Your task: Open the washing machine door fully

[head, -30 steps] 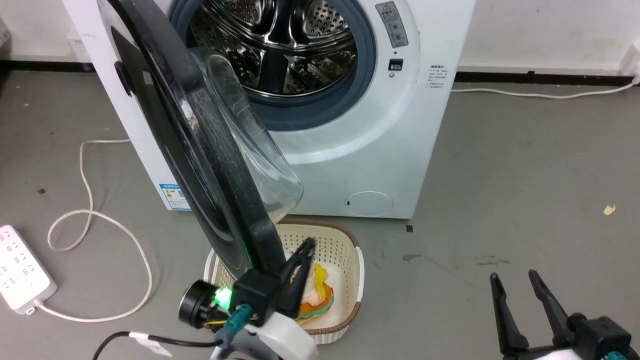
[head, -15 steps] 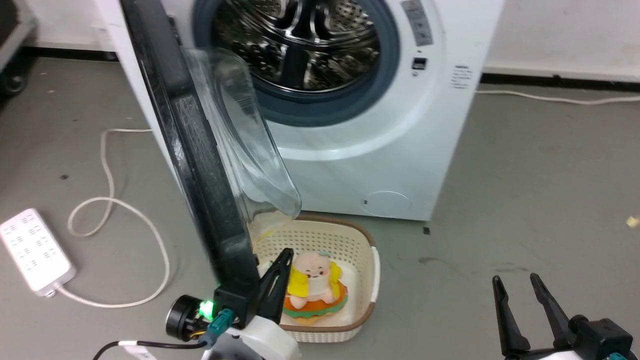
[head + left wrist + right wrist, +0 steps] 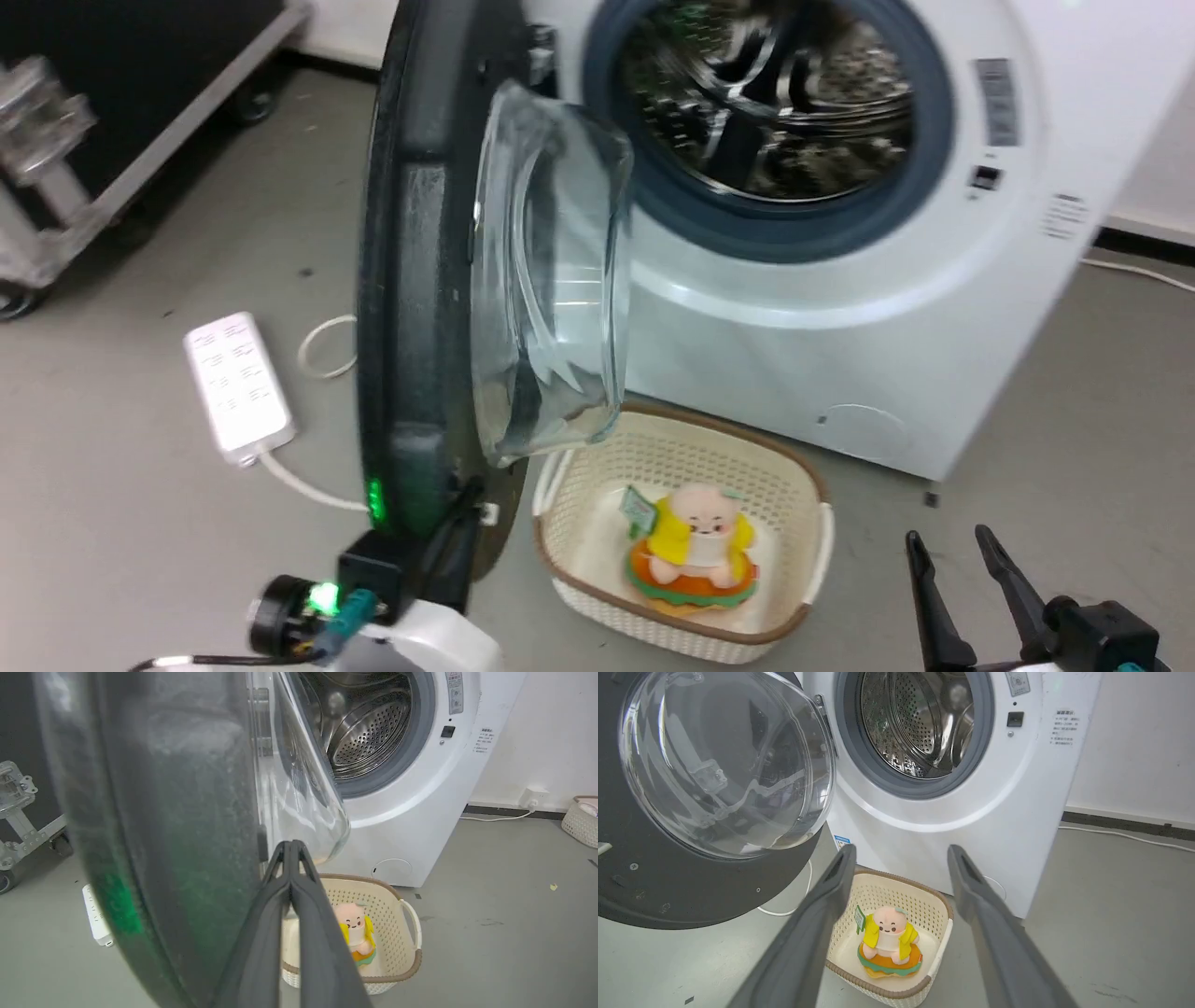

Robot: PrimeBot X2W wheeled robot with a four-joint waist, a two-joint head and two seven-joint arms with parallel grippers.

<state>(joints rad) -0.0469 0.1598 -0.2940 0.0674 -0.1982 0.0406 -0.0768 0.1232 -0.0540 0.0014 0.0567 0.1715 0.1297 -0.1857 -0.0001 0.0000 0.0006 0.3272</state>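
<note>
Touching the washing machine door point(image 3: 411, 280) low down, closed left pincer point(image 3: 290, 845); right pincer point(image 3: 945, 536) open.

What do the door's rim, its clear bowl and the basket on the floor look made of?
Door rim: probably plastic. It is black, and this inner face looks dull and dusty.
Bowl: clear glass or hard clear plastic. It is see-through with glossy highlights.
Basket: likely moulded plastic. It is cream, with perforated walls and a brown band along the rim.

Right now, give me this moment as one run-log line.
washing machine door: wide open, drum exposed | left gripper: shut, at door's lower rim, inner side | right gripper: open, apart from door
</note>
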